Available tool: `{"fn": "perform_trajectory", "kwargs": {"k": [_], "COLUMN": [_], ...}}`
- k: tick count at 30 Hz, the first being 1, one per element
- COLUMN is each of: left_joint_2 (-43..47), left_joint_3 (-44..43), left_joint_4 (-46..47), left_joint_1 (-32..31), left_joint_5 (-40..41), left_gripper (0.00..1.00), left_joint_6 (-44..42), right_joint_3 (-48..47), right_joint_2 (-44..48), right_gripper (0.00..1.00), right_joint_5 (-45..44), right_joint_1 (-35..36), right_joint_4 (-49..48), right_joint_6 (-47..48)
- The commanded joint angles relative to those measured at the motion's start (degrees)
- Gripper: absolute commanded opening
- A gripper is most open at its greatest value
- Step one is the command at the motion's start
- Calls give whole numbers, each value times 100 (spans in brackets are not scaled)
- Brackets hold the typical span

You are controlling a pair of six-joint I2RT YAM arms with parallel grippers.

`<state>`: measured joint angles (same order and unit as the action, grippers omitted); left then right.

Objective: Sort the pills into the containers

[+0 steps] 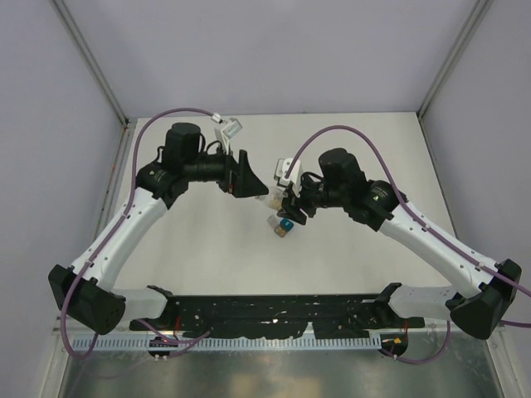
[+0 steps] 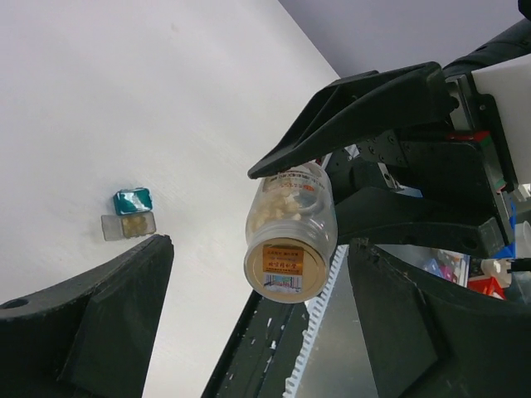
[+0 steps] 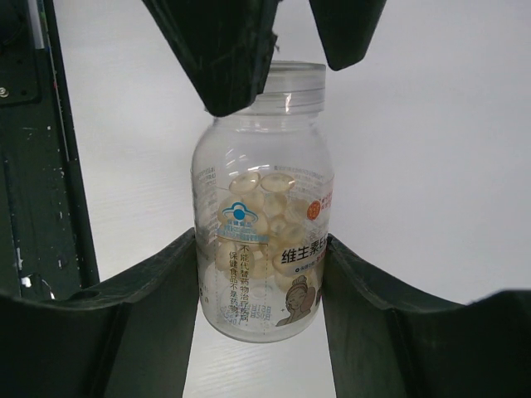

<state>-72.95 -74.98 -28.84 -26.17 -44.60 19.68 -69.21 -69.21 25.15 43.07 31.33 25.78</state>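
Where the top camera looks down on the white desk, the two arms meet nose to nose at its middle. Between the left tool and the right tool hangs a clear plastic pill bottle, raised off the surface. Just nearer the bases, on the desk, sit a small grey cube-like box and a teal-blue box, touching side by side and almost under the right tool.

From the left wrist, the bottle points its flat, orange-labelled end at the camera, so its long axis runs roughly along the left tool's line of approach. The left tool's fingers stand wide on either side, with clear gaps and no grip. The right tool's black fingers clamp the far part of the body. The two boxes lie well apart from the bottle; the grey one shows something pale inside.

From the right wrist, the right tool is closed firmly on the lower body of the bottle, where pale pills are heaped. The left tool's fingertips flank the neck end; whether they touch it cannot be told.

Judged from this, the left tool is the nearer to that end, and closing square across the axis is what the next move calls for.
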Motion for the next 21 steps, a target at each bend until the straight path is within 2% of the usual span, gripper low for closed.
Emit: {"fn": "perform_trajectory", "kwargs": {"k": [1, 15, 21], "left_joint_2": [-79, -229, -246], "left_joint_3": [-236, -193, -131], "left_joint_4": [98, 238, 195], "left_joint_1": [7, 7, 7], "left_joint_5": [-400, -585, -611], "left_gripper": [87, 65, 47], "left_joint_6": [457, 493, 326], "right_joint_3": [-22, -58, -40], "right_joint_2": [162, 109, 118], "right_gripper": [6, 6, 6], "right_joint_5": [-431, -379, -274], "right_joint_1": [44, 79, 88], "right_joint_4": [-444, -365, -373], "right_joint_6": [-100, -108, -100]}}
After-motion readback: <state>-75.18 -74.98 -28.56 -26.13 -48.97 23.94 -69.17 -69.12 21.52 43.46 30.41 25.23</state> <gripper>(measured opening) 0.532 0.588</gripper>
